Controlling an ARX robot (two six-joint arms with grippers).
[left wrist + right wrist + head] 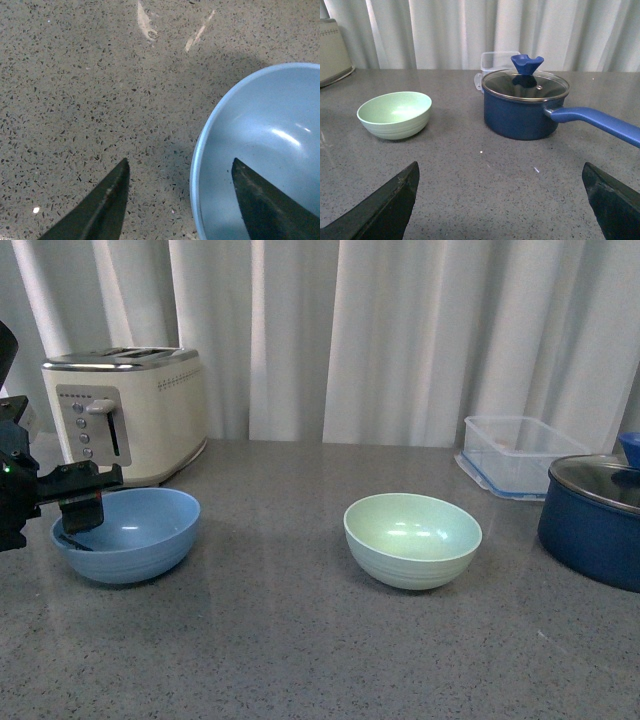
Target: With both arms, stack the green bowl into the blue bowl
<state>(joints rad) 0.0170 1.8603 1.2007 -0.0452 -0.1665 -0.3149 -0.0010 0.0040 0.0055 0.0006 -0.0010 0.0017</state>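
Open and empty, the left gripper (180, 165) straddled the rim of the blue bowl (135, 540) at frame left, with the green bowl (412, 540) well apart at centre-right.

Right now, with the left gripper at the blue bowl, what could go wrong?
The left gripper straddles the rim of the blue bowl; closing there might tip or drag it.
The right gripper is open, away from the green bowl, and the navy pot has its handle sticking out nearby; a swing might clip it.

Counter (300, 650) holds toaster (125, 410), blue bowl (140, 535), green bowl (412, 540), tub (515, 455), pot (590, 530).
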